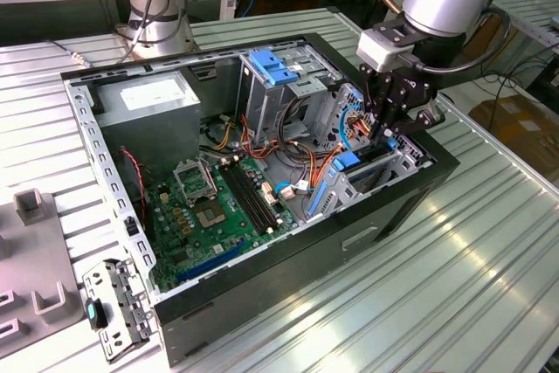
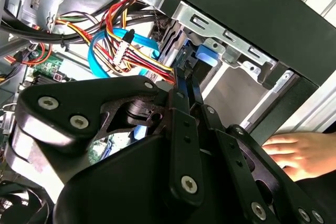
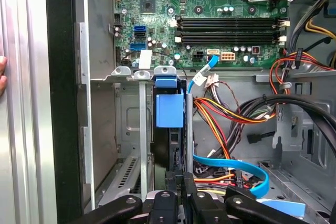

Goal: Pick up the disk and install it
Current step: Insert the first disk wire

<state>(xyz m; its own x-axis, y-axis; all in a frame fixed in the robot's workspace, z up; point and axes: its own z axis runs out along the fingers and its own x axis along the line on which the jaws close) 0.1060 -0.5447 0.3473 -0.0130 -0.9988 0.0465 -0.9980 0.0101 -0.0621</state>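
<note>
The end effector (image 1: 390,126) was clenched on the disk (image 3: 169,129) (blue rails showing), which stood on edge in the drive cage (image 1: 397,159) at the computer case's (image 1: 262,290) right end in the exterior view.

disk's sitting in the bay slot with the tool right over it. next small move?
Probably a short push straight down along the slot. In the first wrist view the disk stands on edge between the bay rails, the tool at its near end. In the exterior view the tool is low over the drive bay. A hand is nearby, so go slowly.
</note>
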